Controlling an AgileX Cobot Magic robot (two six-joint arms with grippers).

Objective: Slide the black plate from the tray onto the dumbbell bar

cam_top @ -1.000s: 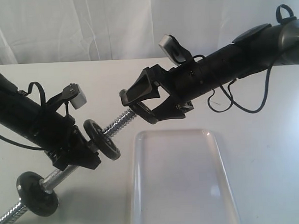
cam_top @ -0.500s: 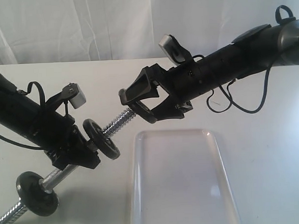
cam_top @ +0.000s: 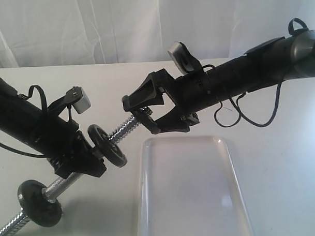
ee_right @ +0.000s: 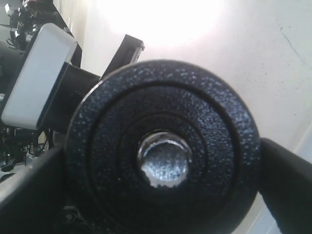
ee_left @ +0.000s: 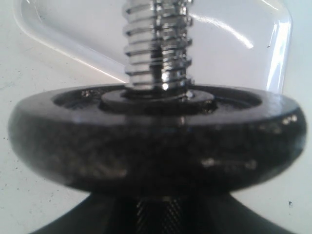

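My right gripper [cam_top: 145,111] is shut on the black plate [ee_right: 163,122], one finger [ee_right: 285,185] pressing each side of its rim. The threaded tip of the dumbbell bar [cam_top: 125,129] shows inside the plate's centre hole [ee_right: 164,161]. My left gripper [cam_top: 91,163] is shut on the bar's knurled middle [ee_left: 158,214], holding it tilted above the table. One black dumbbell disc [cam_top: 108,145] sits just in front of the left jaws, and another [cam_top: 39,203] sits lower on the bar. The clear tray [cam_top: 191,199] lies under the right gripper with nothing in it.
The white table [cam_top: 283,160] stretches around the tray, with a white curtain [cam_top: 118,26] behind it. A black cable [cam_top: 250,117] hangs from the right arm. The bar's other threaded end [cam_top: 8,229] points towards the lower left corner of the exterior view.
The right gripper has shifted a little to the left with the plate, along the bar's threaded end. The left arm and bar have stayed still.
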